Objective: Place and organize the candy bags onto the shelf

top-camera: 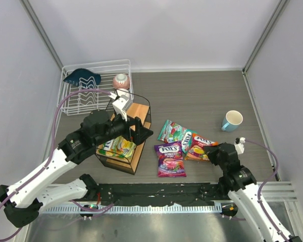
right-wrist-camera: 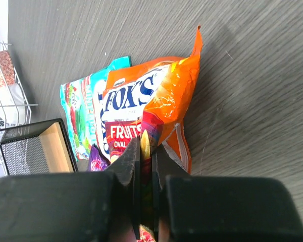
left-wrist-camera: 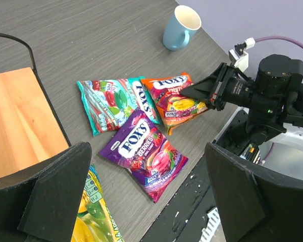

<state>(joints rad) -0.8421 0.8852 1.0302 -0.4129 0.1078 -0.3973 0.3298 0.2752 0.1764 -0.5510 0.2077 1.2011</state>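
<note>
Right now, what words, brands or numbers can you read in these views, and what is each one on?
"FOX'S" on the purple bag
"BERRIES" on the purple bag
"FOX'S" on the orange bag
"FRUITS" on the orange bag
"OVAL" on the orange bag
"FOX'S" on the teal bag
Yellow-green bag: "FOX'S", partly hidden.

A dark, wood-grained table [top-camera: 202,96] carried a white wire dish rack [top-camera: 93,88] in its far left corner, with the small black-framed shelf [top-camera: 136,136] standing just in front of it. Three candy bags lay clustered near the middle. The teal bag [top-camera: 172,132] sat farthest back, the orange-red bag [top-camera: 201,146] overlapped its right edge, and the purple bag [top-camera: 170,159] was nearest. The orange-red bag's near end appeared slightly raised off the surface. A light blue mug [top-camera: 232,120] stood upright, apart, to the right.
</note>
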